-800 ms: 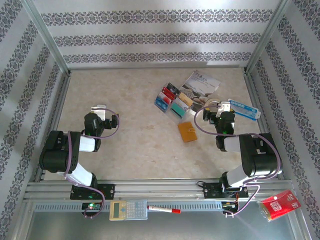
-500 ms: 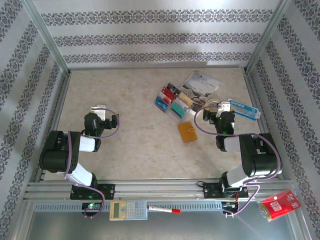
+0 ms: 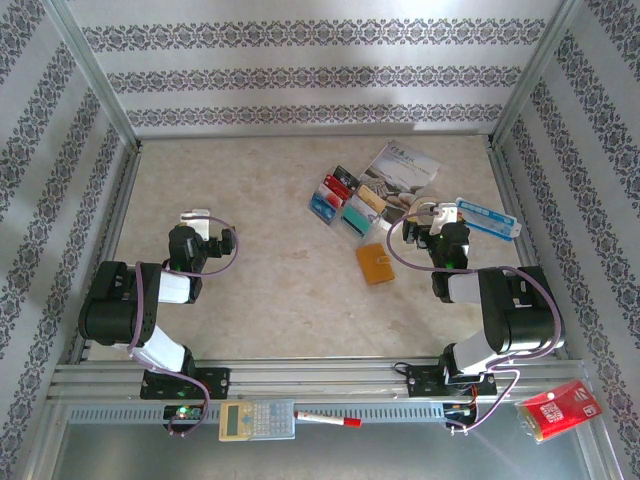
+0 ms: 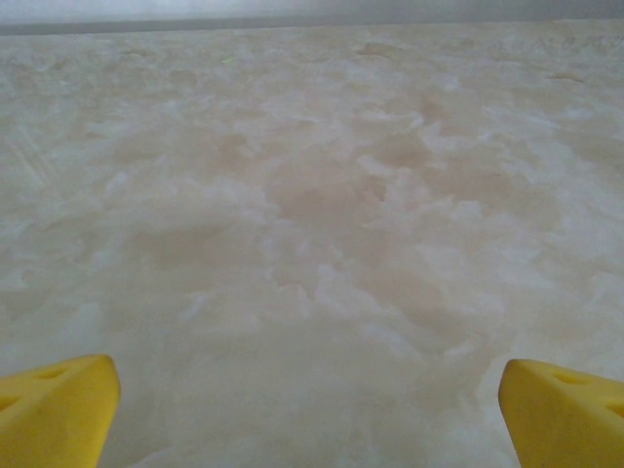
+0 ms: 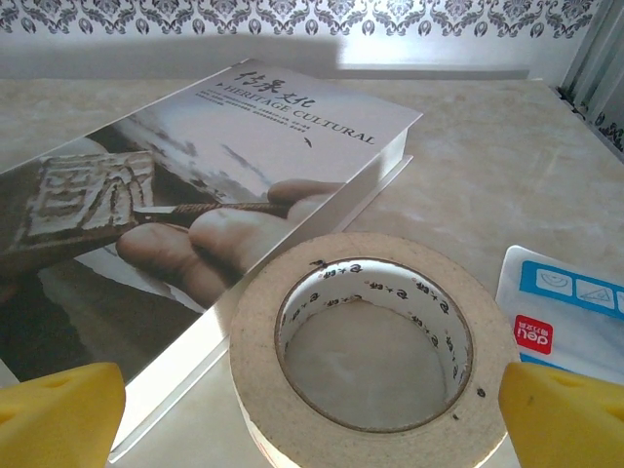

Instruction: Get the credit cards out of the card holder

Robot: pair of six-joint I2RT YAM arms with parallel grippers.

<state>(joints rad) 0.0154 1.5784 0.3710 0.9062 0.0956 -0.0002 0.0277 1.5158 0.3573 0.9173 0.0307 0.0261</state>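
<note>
Marbled beige table (image 3: 260, 190), orange card holder (image 3: 375, 263), damask-striped walls (image 3: 300, 78)

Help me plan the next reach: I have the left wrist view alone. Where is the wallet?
Observer: The wallet is outside that view; it lies flat, right of the table's centre.
Operator: And the cards?
Observer: The cards lie just beyond it, beside a brochure.
Operator: What about the right tool?
Observer: The right tool is open, with a tape roll just ahead of it.
</note>
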